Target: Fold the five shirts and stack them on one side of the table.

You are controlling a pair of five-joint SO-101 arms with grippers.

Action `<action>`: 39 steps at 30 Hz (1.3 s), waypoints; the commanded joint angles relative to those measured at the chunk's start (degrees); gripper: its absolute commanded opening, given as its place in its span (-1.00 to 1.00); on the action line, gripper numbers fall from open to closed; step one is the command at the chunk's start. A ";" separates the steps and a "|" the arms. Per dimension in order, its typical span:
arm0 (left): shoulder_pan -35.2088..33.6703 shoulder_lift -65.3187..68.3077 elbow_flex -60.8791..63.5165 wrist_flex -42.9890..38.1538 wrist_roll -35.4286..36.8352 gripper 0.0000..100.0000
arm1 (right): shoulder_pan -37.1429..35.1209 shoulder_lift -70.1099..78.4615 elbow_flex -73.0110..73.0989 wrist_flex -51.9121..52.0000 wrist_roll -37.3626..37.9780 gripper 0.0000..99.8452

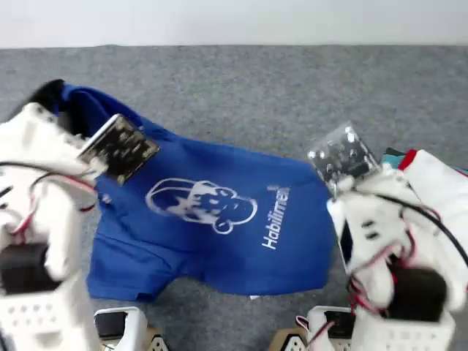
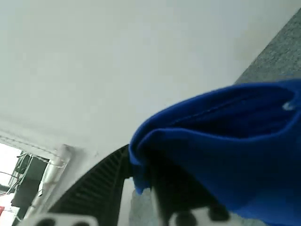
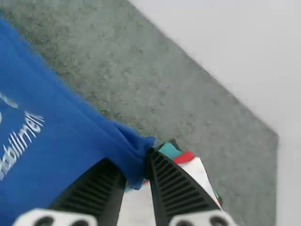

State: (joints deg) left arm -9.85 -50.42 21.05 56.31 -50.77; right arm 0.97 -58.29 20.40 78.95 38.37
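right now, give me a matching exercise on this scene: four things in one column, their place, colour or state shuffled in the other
1 blue shirt
2 left gripper
3 right gripper
4 clothes pile

A white, red and teal
B shut on the shirt corner away from the pile
C held up off the grey table, print showing
D shut on the shirt corner beside the pile

Pairs: 1-C, 2-B, 3-D, 4-A

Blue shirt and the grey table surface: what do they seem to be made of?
The blue shirt looks like soft, matte knit fabric, probably cotton: it drapes and bunches in folds. The table cover looks like grey felt or short carpet: fuzzy, flecked.
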 commanded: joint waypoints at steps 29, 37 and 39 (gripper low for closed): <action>0.26 48.09 -7.52 -51.08 -0.35 -0.99 | -0.40 36.44 10.90 -63.16 -1.41 -0.98; 0.79 55.82 -16.22 -50.81 -0.44 -0.99 | -0.57 52.09 -3.08 -63.25 -1.41 -0.98; 0.70 55.82 -16.31 -50.73 -0.62 -0.99 | -1.10 54.73 -5.63 -63.25 -1.41 -0.98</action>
State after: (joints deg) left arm -9.14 6.11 7.96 6.81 -50.95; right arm 0.79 -5.19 21.19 16.53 37.14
